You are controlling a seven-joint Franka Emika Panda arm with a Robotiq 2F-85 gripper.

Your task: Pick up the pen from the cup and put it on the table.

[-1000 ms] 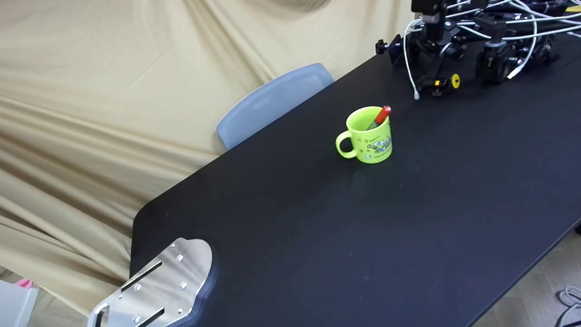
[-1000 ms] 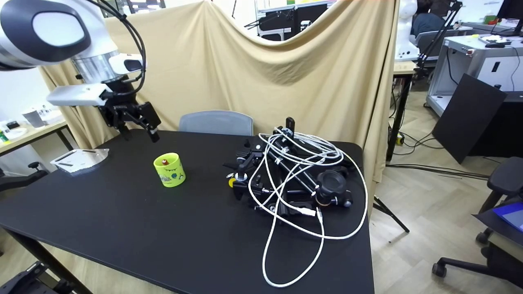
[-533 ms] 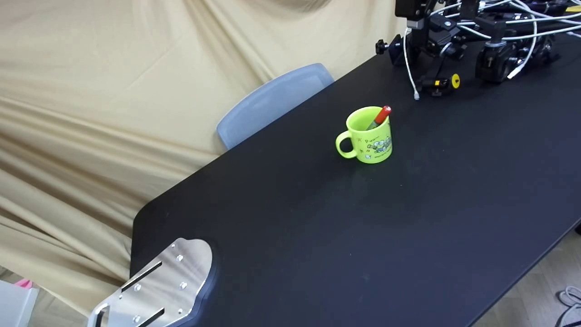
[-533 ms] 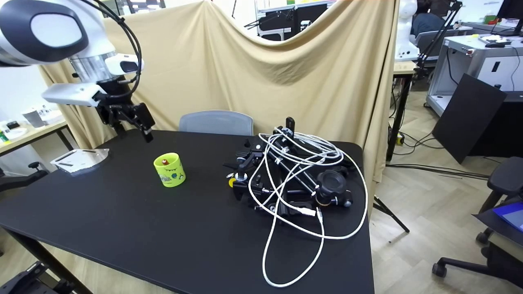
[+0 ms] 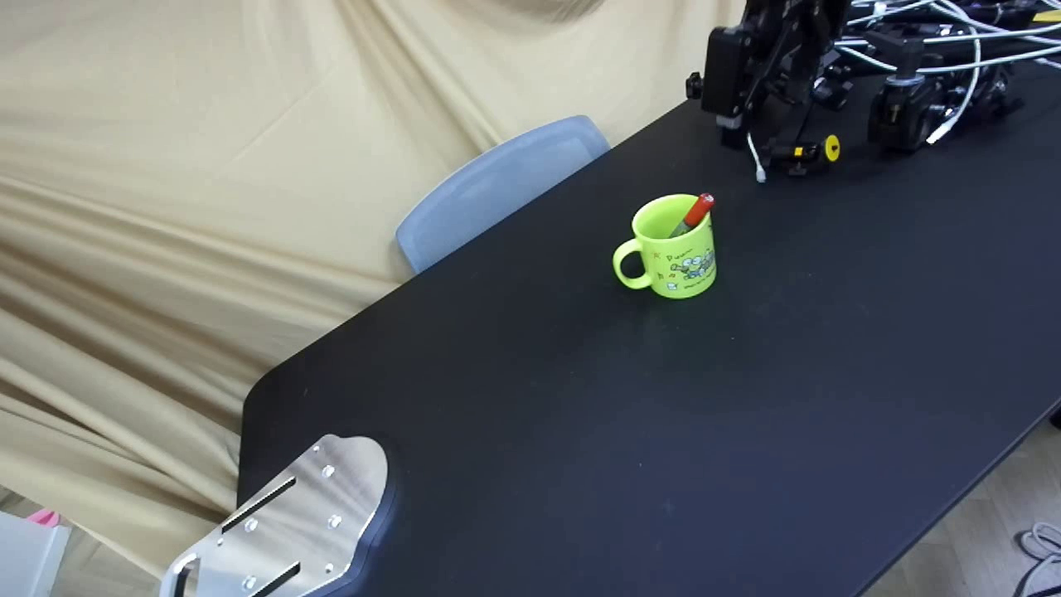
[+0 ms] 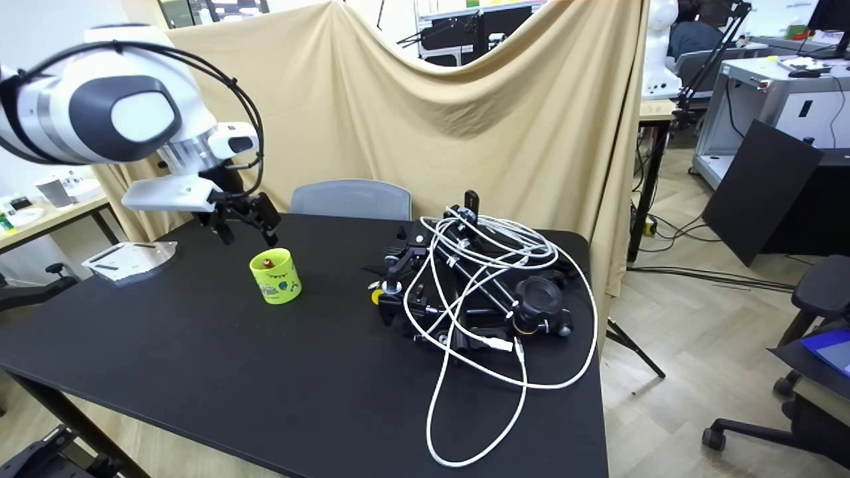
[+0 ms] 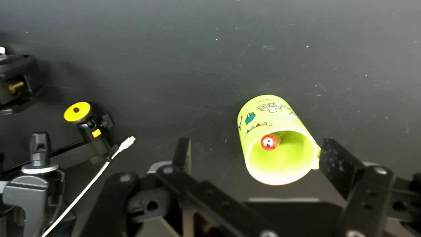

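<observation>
In an exterior view I see the lime-green cup point(image 5: 675, 261) standing upright on the black desk point(image 5: 539, 464), handle to the left, with the pen point(image 5: 700, 208) leaning inside, its red end poking past the rim on the right. The robot's jaws hang at the far right, clear of the cup, dark against black hardware point(image 5: 899, 116), so I can't tell from here how wide they stand. A metal plate point(image 5: 290, 514) sits at the near left, and a grey-blue chair point(image 5: 506, 186) shows past the far edge. In an exterior view the white arm point(image 6: 126, 113) reaches in from the left, its jaws hanging above the desk just beyond the cup, tips spread apart; the pen is a small red dot in the cup's mouth. White cables point(image 6: 498, 344) loop over the hardware on the right. In the wrist view the jaws stand wide apart with nothing in their hold; the cup is seen between them, toward the right, and the pen's round red end sits inside the opening, left of middle.
</observation>
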